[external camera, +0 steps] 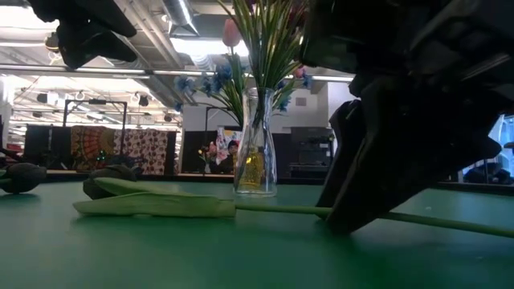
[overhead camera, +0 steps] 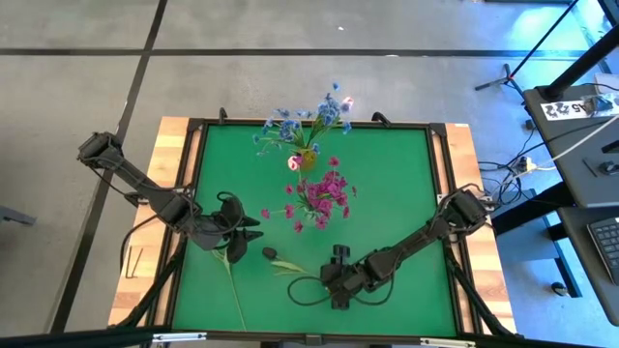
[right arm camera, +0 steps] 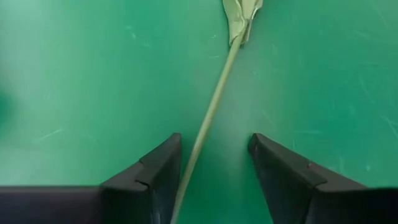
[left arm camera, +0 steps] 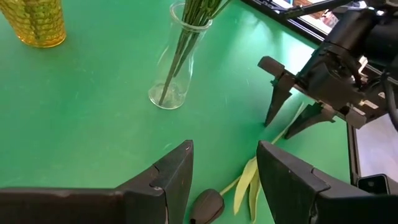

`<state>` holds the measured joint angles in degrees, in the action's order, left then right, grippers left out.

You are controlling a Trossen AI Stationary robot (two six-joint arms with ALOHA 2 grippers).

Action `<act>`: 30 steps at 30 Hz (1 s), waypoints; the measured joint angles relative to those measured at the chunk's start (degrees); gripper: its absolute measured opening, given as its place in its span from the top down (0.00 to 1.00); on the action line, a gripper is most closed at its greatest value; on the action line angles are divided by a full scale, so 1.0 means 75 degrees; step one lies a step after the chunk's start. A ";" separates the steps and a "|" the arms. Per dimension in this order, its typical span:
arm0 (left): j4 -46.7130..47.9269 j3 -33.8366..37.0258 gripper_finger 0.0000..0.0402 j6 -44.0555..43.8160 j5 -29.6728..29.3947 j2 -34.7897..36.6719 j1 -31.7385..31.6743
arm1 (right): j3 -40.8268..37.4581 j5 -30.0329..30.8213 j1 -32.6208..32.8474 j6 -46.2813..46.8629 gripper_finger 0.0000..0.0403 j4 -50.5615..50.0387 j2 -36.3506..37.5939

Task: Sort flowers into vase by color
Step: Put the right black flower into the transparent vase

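Right gripper (right arm camera: 212, 177), fingers parted, straddles the dark-bud flower's stem (right arm camera: 214, 102); left gripper (left arm camera: 224, 180) hovers parted over the bud (left arm camera: 207, 205).

grey concrete floor (overhead camera: 77, 87), patterned hangings (external camera: 120, 148) behind.

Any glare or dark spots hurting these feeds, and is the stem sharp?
Low view: ceiling lights backlight the scene, leaving the right gripper a near-black shape beside the clear vase. Right wrist view: stem sharp between open fingers. High view: evenly lit mat.
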<state>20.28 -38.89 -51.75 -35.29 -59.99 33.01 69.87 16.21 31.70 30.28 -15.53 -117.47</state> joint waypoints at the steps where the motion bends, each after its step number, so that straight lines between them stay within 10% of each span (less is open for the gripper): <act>1: -0.0024 0.0000 0.58 0.0000 -0.0003 0.0000 0.0000 | 0.0000 -0.0058 -0.0028 -0.0007 0.52 -0.0023 -0.0003; 15: -0.0073 0.0000 0.58 0.0185 -0.0055 0.0000 0.0000 | -0.0053 -0.0857 -0.0458 -0.0079 0.97 -0.0604 0.0397; 30: -0.0027 -0.1959 0.58 0.3049 -0.0844 0.0003 0.0061 | -0.0077 0.1448 -0.0365 -0.0078 0.98 -0.2185 0.2836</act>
<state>20.08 -53.59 -28.88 -41.62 -59.96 33.47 69.29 27.07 28.96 29.70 -31.91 -96.20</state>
